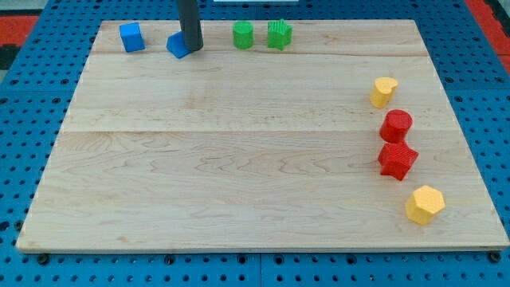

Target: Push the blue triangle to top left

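Observation:
The blue triangle lies near the board's top edge, left of centre, partly hidden by my rod. My tip touches its right side. A blue cube sits a short way to its left, near the wooden board's top left corner.
A green cylinder and a green ridged block stand right of my tip along the top edge. At the view's right sit a yellow block, a red cylinder, a red star-like block and a yellow hexagon.

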Tool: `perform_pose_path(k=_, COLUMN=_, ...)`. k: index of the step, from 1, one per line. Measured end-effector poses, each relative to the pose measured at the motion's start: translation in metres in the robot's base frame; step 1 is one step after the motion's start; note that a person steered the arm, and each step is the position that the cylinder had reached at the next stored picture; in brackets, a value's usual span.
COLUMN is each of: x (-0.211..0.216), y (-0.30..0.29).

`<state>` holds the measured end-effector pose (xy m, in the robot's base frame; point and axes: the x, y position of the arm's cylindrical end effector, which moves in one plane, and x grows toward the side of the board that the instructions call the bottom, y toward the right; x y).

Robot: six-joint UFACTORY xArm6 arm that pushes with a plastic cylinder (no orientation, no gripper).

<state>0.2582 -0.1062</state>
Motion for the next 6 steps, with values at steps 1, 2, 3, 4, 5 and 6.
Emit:
perform_pose_path(k=1, x=0.001, y=0.002)
perform_pose_path(k=2, x=0.012, y=0.004)
perform_pose_path(k=3, x=0.015, y=0.004)
perform_pose_path(k=4, x=0.012, y=0.000)
perform_pose_path(k=5, x=0.001, y=-0.028)
perform_pose_path(k=6, x=0.007, y=-0.026)
